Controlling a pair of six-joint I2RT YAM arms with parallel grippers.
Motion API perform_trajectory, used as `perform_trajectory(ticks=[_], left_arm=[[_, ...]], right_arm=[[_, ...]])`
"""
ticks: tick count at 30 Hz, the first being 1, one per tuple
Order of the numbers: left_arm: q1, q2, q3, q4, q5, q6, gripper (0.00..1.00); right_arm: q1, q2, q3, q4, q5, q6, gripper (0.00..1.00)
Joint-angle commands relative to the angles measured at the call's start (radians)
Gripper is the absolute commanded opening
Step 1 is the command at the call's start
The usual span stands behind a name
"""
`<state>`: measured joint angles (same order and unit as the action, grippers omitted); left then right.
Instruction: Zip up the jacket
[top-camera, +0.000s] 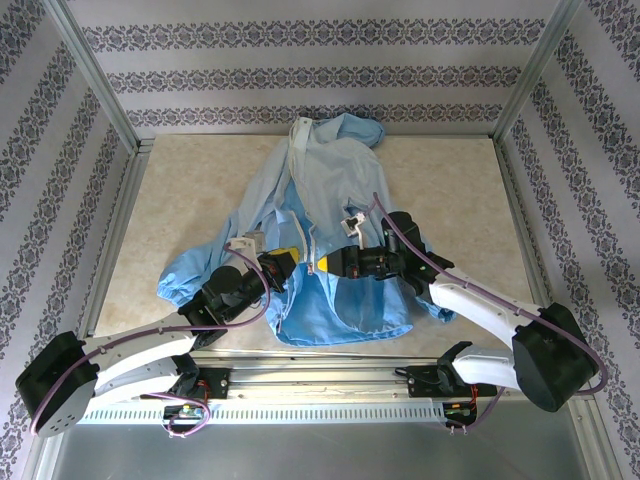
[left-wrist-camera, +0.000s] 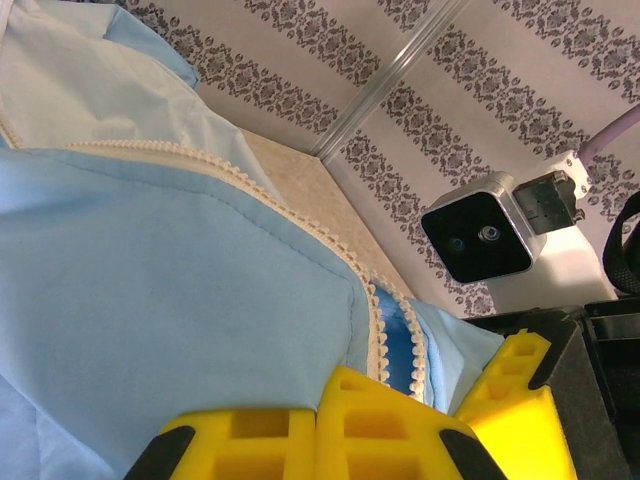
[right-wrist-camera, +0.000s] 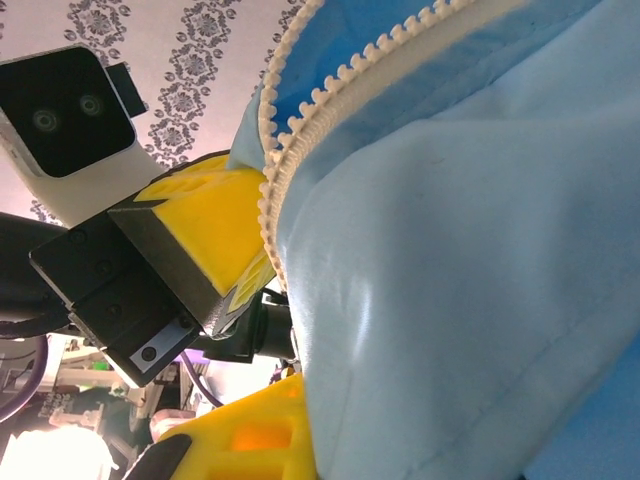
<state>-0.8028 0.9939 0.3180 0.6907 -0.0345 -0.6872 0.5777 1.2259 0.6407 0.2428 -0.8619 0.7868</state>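
We find the jacket (top-camera: 330, 190) mid-way across the worktop (top-camera: 455, 200), hood (top-camera: 340, 135) far; left hand (top-camera: 288, 260) and right hand (top-camera: 326, 265) meet on its near front.

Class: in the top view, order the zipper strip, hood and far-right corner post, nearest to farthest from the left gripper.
From the left gripper:
1. Zipper strip, just to its right.
2. Hood, at the far table edge.
3. Corner post, far right.

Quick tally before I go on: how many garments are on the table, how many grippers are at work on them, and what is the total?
Garments: 1, the light-blue jacket
Grippers: 2, the left gripper and the right gripper, both at the jacket's front zipper
Total: 3
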Motion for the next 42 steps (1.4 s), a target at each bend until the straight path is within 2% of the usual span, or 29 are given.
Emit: perform_trajectory(ticks=[1,13,42], left_arm=[[0.011,0.005,0.000,0.081,-0.001,-0.023,0.00],[0.010,0.027,0.013,0.107,0.022,-0.036,0.00],[0.011,0.018,-0.033,0.162,-0.023,-0.117,0.00]], right_arm=[[-0.006,-0.009,0.008,0.068,-0.041,-0.017,0.00],[-0.012,-0.008,0.005,0.089,-0.028,-0.015,0.00],[-0.014,0.022,0.001,0.119,-0.032,-0.018,0.00]])
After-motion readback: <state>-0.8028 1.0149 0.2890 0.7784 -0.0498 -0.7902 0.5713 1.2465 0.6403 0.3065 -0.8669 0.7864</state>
